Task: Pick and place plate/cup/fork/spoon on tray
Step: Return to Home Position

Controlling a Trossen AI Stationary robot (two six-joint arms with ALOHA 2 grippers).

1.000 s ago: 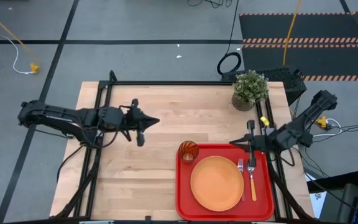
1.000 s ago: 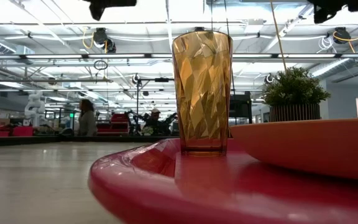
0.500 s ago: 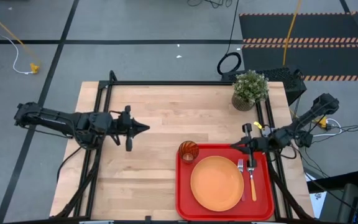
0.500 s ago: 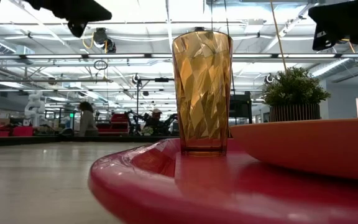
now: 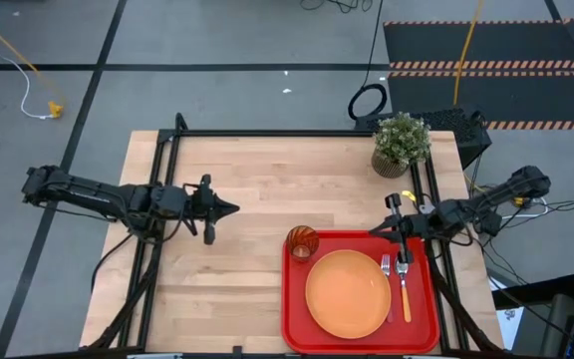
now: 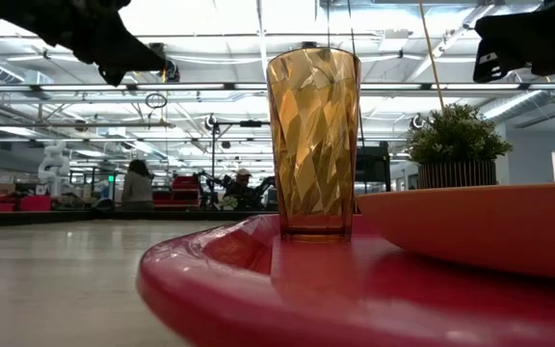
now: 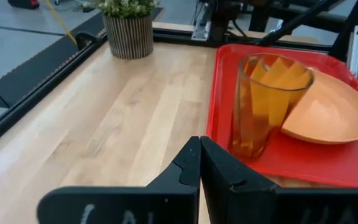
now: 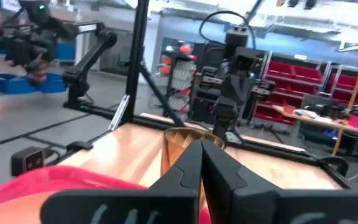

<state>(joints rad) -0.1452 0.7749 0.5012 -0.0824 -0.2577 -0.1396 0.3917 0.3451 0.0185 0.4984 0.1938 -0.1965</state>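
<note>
from above, your red tray held the orange plate, fork and spoon beside it, cup in a corner. the left gripper hung over the table, the right gripper at the tray's rim. at table level, the cup stood upright. both wrist views showed fingers pressed together, empty.

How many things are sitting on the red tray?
4. Seen from above, the cup stands in the tray's upper-left corner, the plate lies in the middle, and the fork and spoon lie side by side right of it. Nothing looks hidden.
</note>
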